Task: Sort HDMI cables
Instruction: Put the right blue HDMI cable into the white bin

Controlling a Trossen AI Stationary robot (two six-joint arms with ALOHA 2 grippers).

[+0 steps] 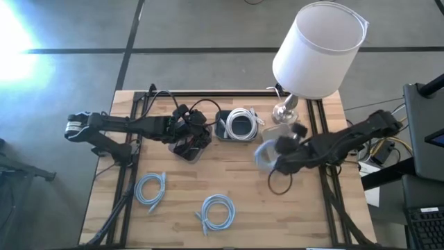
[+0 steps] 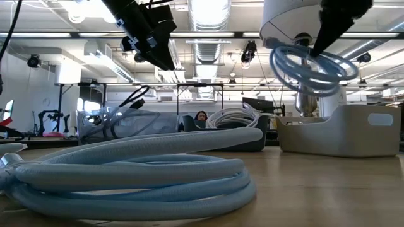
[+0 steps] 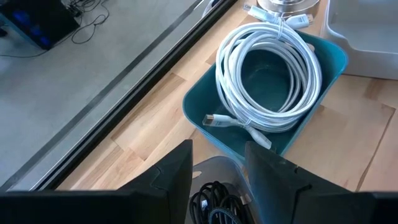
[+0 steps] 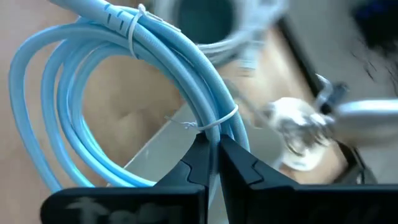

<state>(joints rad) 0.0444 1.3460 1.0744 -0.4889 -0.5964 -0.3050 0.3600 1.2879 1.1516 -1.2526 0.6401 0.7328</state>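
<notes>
Your right gripper [image 4: 214,155] is clenched on a light-blue coil [image 4: 124,81] hanging above the white bin [image 2: 344,129], while your left gripper [image 3: 217,174] hovers released over the black cables [image 3: 214,202].

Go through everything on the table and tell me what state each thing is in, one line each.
Right gripper: shut on a light-blue coil, lifted off the table.
Left gripper: open, above the clear bin of black cables.
White coil: lying in the teal bin.
Two light-blue coils: loose on the table.
Black loop: the right arm's own cable, hanging from it.
Lamp: upright.
</notes>
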